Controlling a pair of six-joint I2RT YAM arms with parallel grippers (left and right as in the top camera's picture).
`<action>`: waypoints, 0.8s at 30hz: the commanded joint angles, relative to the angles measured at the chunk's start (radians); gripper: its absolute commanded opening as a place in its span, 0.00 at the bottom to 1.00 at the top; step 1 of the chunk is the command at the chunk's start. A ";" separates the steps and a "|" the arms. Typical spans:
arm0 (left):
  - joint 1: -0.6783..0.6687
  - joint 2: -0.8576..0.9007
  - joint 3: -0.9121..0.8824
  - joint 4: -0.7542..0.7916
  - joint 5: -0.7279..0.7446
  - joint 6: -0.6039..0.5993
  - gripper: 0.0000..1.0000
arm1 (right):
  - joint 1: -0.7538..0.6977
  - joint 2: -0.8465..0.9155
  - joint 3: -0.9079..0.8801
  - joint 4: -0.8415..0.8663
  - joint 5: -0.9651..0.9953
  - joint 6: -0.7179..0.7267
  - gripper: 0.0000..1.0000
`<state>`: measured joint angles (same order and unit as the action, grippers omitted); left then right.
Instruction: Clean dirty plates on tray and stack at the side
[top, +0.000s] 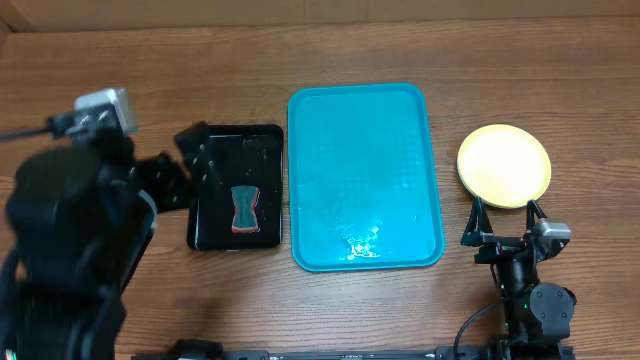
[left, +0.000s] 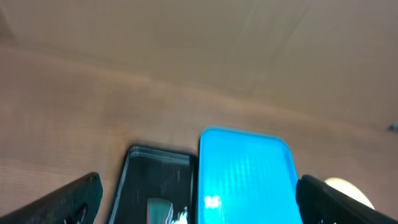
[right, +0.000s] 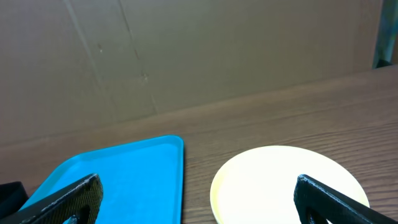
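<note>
Tray bare; the task is judged at or near its end.

Low in the overhead frame the right gripper (top: 506, 210) is seen spread and empty, just below the pale yellow plate (top: 504, 165) at right. Whether other plates lie beneath it cannot be told. The tray (top: 365, 130) at centre holds nothing. Only the left wrist view shows the left gripper (left: 199, 185) spread. The overhead and left wrist views both show the sponge (top: 244, 208) on the black tray (top: 215, 235).

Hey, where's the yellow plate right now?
In the overhead view the yellow plate sits on the table to the right of the turquoise tray, off it, just ahead of the open right gripper.
</note>
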<state>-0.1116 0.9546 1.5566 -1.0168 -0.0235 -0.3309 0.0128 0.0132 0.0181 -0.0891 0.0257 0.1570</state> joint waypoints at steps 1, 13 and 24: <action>0.054 -0.134 -0.201 0.137 0.096 0.144 1.00 | -0.002 -0.005 -0.010 0.007 -0.002 -0.001 1.00; 0.179 -0.678 -0.959 0.587 0.149 0.174 1.00 | -0.002 -0.005 -0.010 0.007 -0.002 -0.001 1.00; 0.203 -0.952 -1.323 0.820 0.153 0.143 1.00 | -0.002 -0.005 -0.010 0.007 -0.002 -0.001 1.00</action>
<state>0.0868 0.0174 0.2821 -0.2287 0.1200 -0.1810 0.0128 0.0132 0.0181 -0.0898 0.0254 0.1562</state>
